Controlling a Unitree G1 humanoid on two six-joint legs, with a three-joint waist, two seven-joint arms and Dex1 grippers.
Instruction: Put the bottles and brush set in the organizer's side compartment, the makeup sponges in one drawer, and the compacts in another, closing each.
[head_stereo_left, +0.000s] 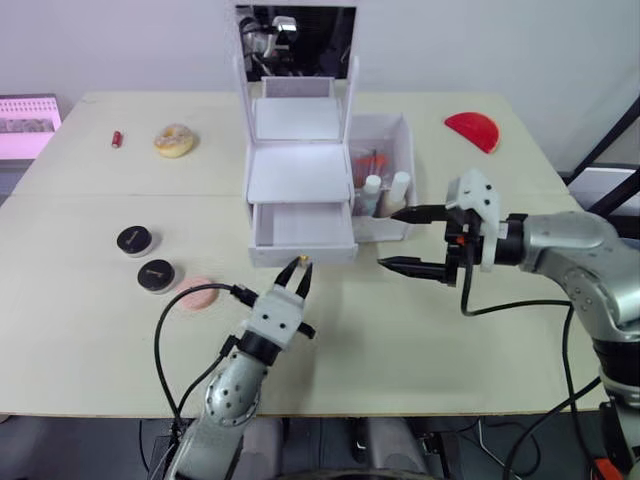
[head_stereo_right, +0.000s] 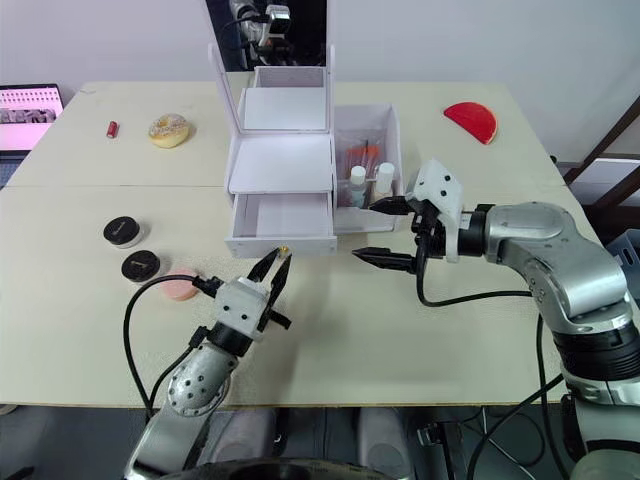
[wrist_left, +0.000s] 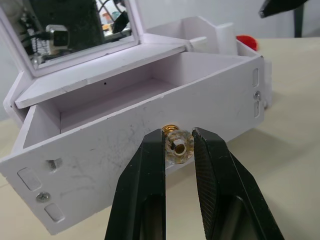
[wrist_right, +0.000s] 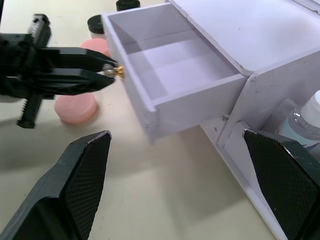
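The white organizer (head_stereo_left: 298, 175) stands mid-table with its mirror lid up. Its lower drawer (head_stereo_left: 300, 252) is pulled out and empty. My left gripper (head_stereo_left: 301, 265) is shut on the drawer's small gold knob (wrist_left: 177, 145). In the side compartment (head_stereo_left: 390, 228) stand two white bottles (head_stereo_left: 372, 190) and the brush set (head_stereo_left: 368, 162). My right gripper (head_stereo_left: 388, 239) hovers open just in front of that compartment, holding nothing. Two black compacts (head_stereo_left: 134, 239) (head_stereo_left: 157, 275) and two pink sponges (head_stereo_left: 197, 293) lie at the front left.
A donut-shaped sponge (head_stereo_left: 174, 140) and a small red tube (head_stereo_left: 117, 139) lie at the back left. A red half-round piece (head_stereo_left: 472, 130) is at the back right. A pink screen (head_stereo_left: 28, 125) sits past the table's left edge.
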